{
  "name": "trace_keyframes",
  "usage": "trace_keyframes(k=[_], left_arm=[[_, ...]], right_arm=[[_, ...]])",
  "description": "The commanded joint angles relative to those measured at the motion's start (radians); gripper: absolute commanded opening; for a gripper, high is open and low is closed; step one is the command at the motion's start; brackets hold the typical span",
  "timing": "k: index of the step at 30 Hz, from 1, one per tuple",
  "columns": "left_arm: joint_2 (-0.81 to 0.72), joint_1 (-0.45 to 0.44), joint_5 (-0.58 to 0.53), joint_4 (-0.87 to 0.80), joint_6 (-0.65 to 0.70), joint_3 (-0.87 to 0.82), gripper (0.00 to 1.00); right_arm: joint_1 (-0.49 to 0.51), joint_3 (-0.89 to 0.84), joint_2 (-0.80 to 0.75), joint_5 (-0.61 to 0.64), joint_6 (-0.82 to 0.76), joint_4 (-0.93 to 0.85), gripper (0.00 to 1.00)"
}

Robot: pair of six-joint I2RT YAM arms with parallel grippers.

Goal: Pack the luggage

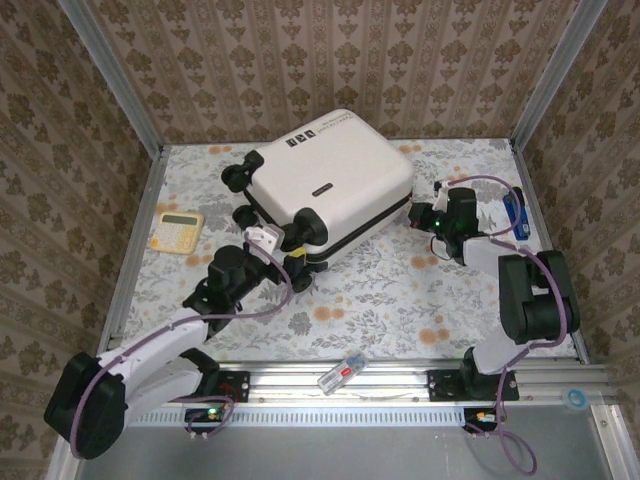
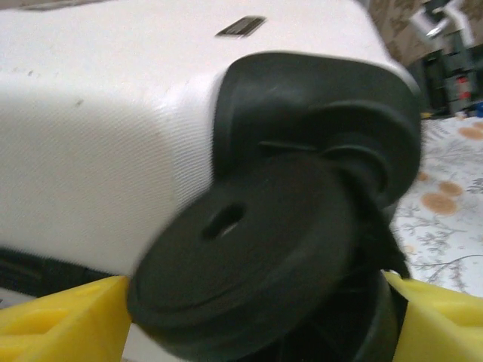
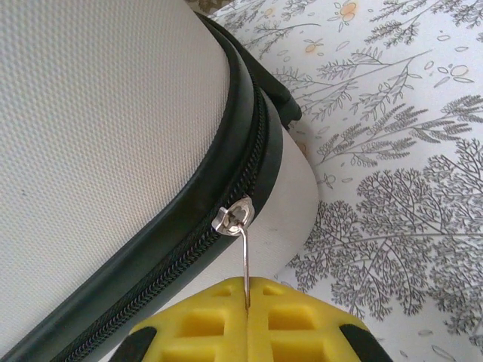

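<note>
The white hard-shell luggage [image 1: 330, 180] lies closed on the floral table, wheels toward the left. My left gripper [image 1: 275, 243] sits at its near-left corner. In the left wrist view the yellow fingers [image 2: 68, 324] stand wide apart on either side of a black caster wheel [image 2: 249, 256], so the left gripper [image 2: 256, 324] is open around it. My right gripper [image 1: 425, 215] is at the case's right end. In the right wrist view the right gripper [image 3: 247, 302] is shut on the thin metal zipper pull [image 3: 246, 264], which hangs from the slider [image 3: 234, 216] on the black zipper band.
A yellow calculator [image 1: 176, 231] lies on the table left of the case. A blue object [image 1: 513, 213] rests near the right edge behind the right arm. A small white-and-red item [image 1: 342, 372] sits on the front rail. Patterned walls enclose the table.
</note>
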Motion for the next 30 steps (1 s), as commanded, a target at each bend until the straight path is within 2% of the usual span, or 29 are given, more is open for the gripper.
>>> trace_keyframes(k=[1, 7, 14, 20, 25, 30], left_arm=[[0.027, 0.031, -0.095, 0.032, -0.022, 0.069, 0.82], [0.091, 0.082, -0.107, 0.039, -0.032, 0.123, 0.82], [0.183, 0.137, -0.046, 0.075, -0.054, 0.187, 0.82], [0.331, 0.170, 0.010, 0.107, -0.058, 0.283, 0.82], [0.491, 0.276, 0.069, 0.144, -0.090, 0.394, 0.82], [0.610, 0.380, 0.142, 0.109, -0.208, 0.509, 0.80]], right_arm=[[0.019, -0.040, -0.062, 0.049, 0.003, -0.028, 0.00], [0.041, -0.090, -0.154, 0.083, -0.015, -0.087, 0.00], [0.063, -0.135, -0.243, 0.100, -0.026, -0.146, 0.00], [0.079, -0.186, -0.304, 0.110, -0.012, -0.170, 0.00], [0.099, -0.230, -0.354, 0.121, 0.004, -0.171, 0.00], [0.113, -0.235, -0.374, 0.139, 0.001, -0.178, 0.00]])
